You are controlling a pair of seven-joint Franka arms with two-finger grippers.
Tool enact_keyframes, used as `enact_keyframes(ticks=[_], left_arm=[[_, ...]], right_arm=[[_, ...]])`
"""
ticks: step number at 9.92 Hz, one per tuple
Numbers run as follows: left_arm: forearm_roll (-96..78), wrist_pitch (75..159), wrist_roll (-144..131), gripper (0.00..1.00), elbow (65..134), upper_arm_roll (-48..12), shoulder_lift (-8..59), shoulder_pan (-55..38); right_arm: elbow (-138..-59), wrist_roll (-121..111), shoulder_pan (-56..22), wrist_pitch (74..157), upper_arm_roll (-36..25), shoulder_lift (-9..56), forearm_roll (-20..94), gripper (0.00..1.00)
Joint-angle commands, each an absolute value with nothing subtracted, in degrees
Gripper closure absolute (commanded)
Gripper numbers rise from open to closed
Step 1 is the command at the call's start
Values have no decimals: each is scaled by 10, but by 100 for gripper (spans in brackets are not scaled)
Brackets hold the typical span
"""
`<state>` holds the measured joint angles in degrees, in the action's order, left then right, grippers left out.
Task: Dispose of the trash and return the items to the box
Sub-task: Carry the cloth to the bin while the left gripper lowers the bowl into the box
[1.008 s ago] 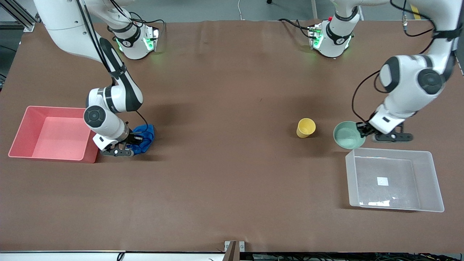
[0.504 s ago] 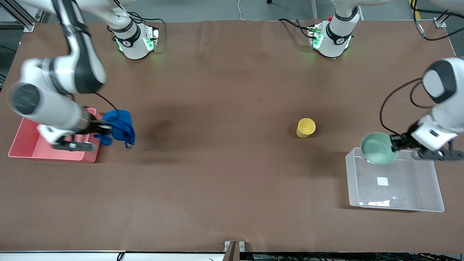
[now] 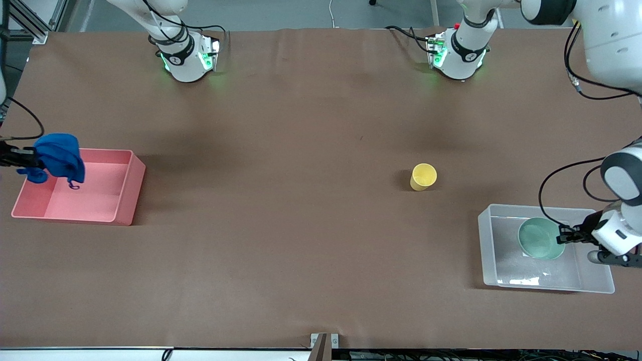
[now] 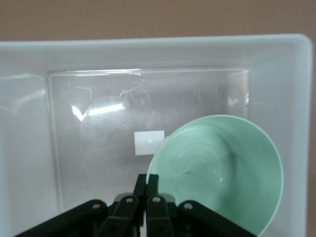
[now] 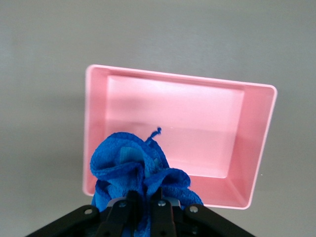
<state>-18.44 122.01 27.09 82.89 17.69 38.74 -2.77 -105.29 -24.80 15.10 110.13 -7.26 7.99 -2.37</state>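
Note:
My right gripper (image 3: 22,159) is shut on the blue cloth (image 3: 59,155) and holds it in the air over the pink bin (image 3: 120,213); the cloth also shows in the right wrist view (image 5: 138,173). My left gripper (image 3: 564,235) is shut on the rim of the mint-green bowl (image 3: 539,238) and holds it in the air over the clear tub (image 3: 489,250). In the left wrist view the bowl (image 4: 222,168) hangs over the tub's floor beside the white sticker (image 4: 148,142). The yellow cup (image 3: 424,176) stands alone on the table, farther from the front camera than the tub.
The pink bin (image 5: 256,148) sits at the right arm's end of the table, with nothing lying in it. The clear tub (image 4: 276,64) sits at the left arm's end. Brown table surface lies between them.
My right gripper has carried the cloth from the table beside the bin to over the bin. My left gripper has moved the bowl from beside the tub to over the tub.

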Motion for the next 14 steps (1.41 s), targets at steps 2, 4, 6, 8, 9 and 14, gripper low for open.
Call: enact_keyframes(ticks=[2, 4, 6, 8, 9, 14], left_arm=[[-230, 1264, 274, 99, 814, 180, 451, -34], [-232, 1304, 272, 98, 816, 177, 465, -35], [-233, 1307, 264, 93, 817, 165, 466, -34], [-233, 1307, 248, 80, 818, 159, 465, -38], [-228, 1307, 246, 60, 820, 157, 461, -39], [-159, 1252, 238, 0, 859, 139, 306, -42]], right_arm=[[-1115, -251, 173, 1218, -58, 169, -36, 97], [-1132, -250, 173, 1290, -56, 221, -34, 90], [-1128, -250, 174, 1317, -55, 239, -28, 0], [-1113, -245, 167, 1311, -54, 233, -27, 0], [-1113, -243, 167, 1298, -54, 202, -27, 0], [-1104, 31, 45, 1165, -47, 22, -25, 0]])
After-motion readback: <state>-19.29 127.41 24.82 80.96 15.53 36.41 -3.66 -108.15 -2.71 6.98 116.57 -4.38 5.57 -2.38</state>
